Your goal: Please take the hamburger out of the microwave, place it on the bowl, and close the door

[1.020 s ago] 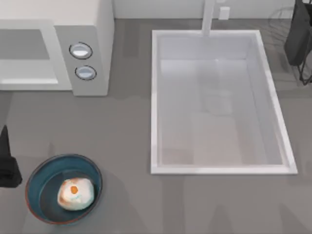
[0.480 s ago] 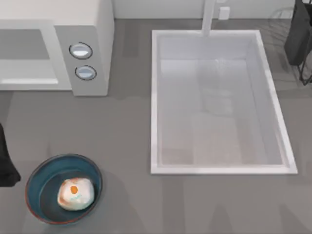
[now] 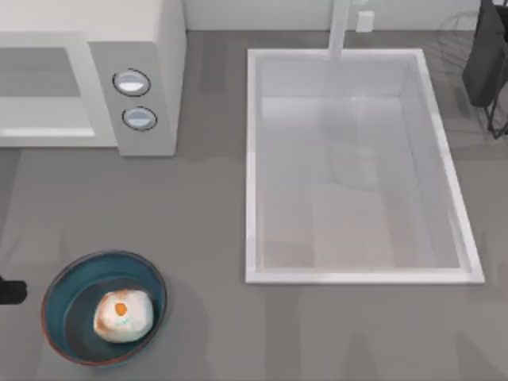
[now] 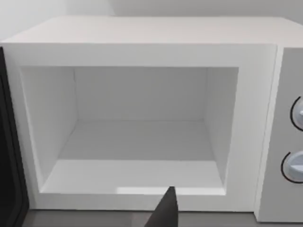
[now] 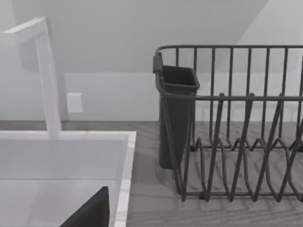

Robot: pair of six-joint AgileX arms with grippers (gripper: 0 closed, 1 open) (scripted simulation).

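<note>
Hamburger (image 3: 123, 314) is sitting in the bowl (image 3: 57, 279), down at the front left of the desk (image 3: 206, 222), so that bit's sorted. What you'll notice against the earlier top views is the left arm: a second ago a tall dark chunk of it stood at the left edge just beside the bowl, half a second ago it had already slid further out, and now you only get a small dark stub (image 3: 9, 292) poking in at that edge, level with the bowl's rim but not touching it. Bowl and hamburger haven't budged at all.

The microwave (image 3: 151, 63) is at the back left, and the left wrist view looks straight into its cavity (image 4: 137, 127), which has nothing in it. The door (image 4: 8, 156) is open, showing as a dark strip along one side of that view. You can see one dark tip of the left gripper (image 4: 163, 213) in front of the microwave, but you can't tell if the fingers are apart or together.

The right arm (image 3: 486, 55) is out of the top view, same as before, its wrist view facing the dish rack (image 5: 236, 127) and the sink (image 3: 357, 167). One dark corner of the right gripper (image 5: 90, 213) shows over the sink rim; can't tell the state of its fingers either.
</note>
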